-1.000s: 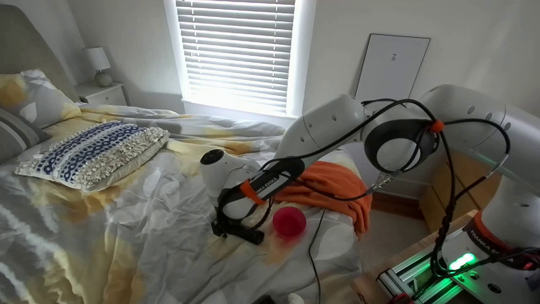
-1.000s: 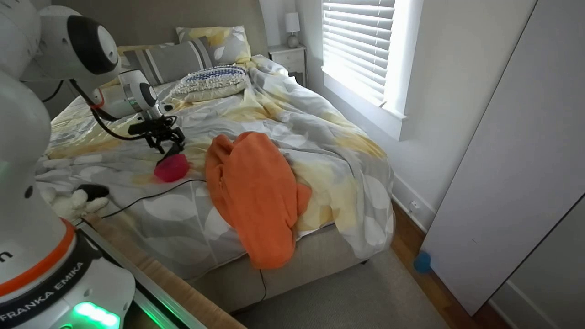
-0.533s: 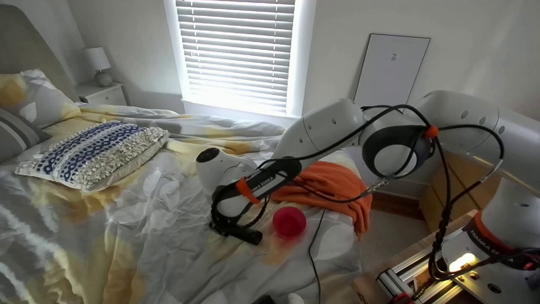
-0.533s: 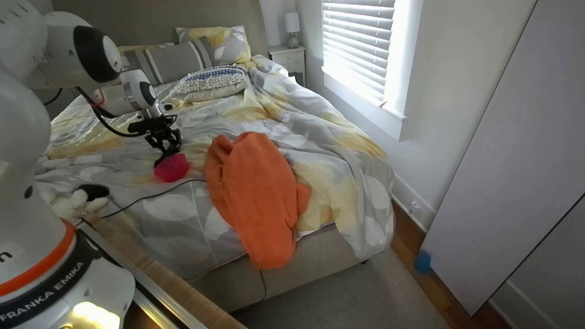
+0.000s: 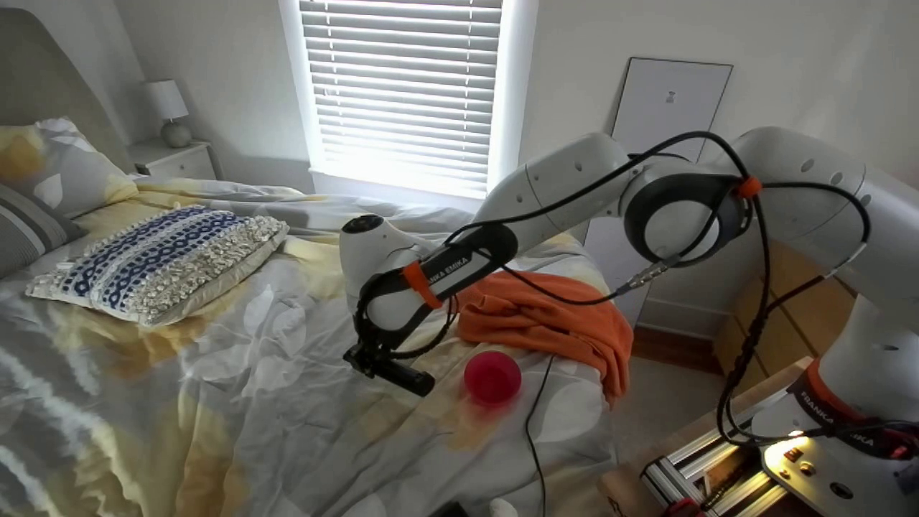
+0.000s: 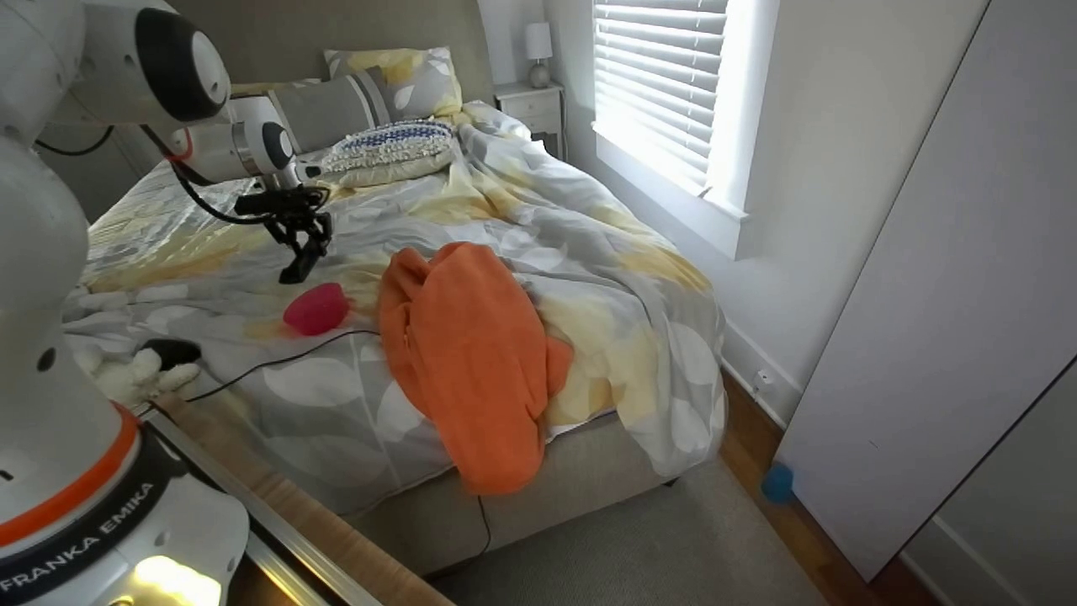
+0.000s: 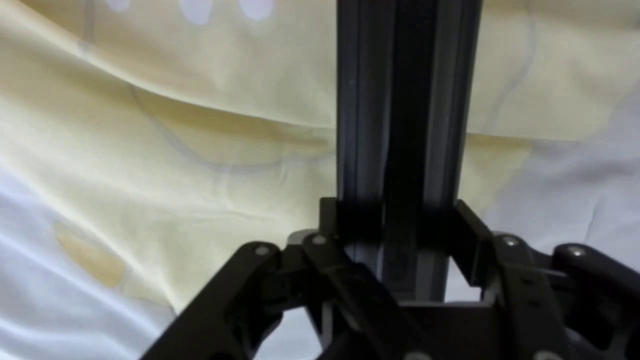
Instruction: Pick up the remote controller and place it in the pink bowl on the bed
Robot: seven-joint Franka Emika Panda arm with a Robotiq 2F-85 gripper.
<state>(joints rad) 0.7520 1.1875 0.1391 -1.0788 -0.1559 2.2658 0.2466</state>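
Jaws of my gripper [image 7: 397, 225] are narrowed onto the remote controller [image 7: 407, 100], fingers [image 7: 472, 245] along both long sides. In the wrist view the far end of the remote controller is cut off by the top edge and the near end goes dark between the fingers; I can't make out buttons or which face I'm getting. In an exterior view the remote controller hangs tilted under the gripper, near the pink bowl [image 6: 316, 310] but apart from it; height above the bed [image 6: 522, 198], can't tell. I get just the pink bowl's outer wall there. In an exterior view the black wrist hardware [image 5: 403, 375] runs together, so I can't split the remote controller from the rest. In both exterior views the pink bowl sits on the bed near the orange cloth [image 6: 471, 370], and the frame crops the arm [image 5: 553, 179]. Thin black cable [image 6: 278, 364]: lost from sight at the orange cloth. Striped pillow [image 6: 328, 109]: one end behind the arm. White fluffy item [image 6: 130, 379]: partly behind the arm too, dark lump [image 6: 172, 352] just beside it, can't say what either is.
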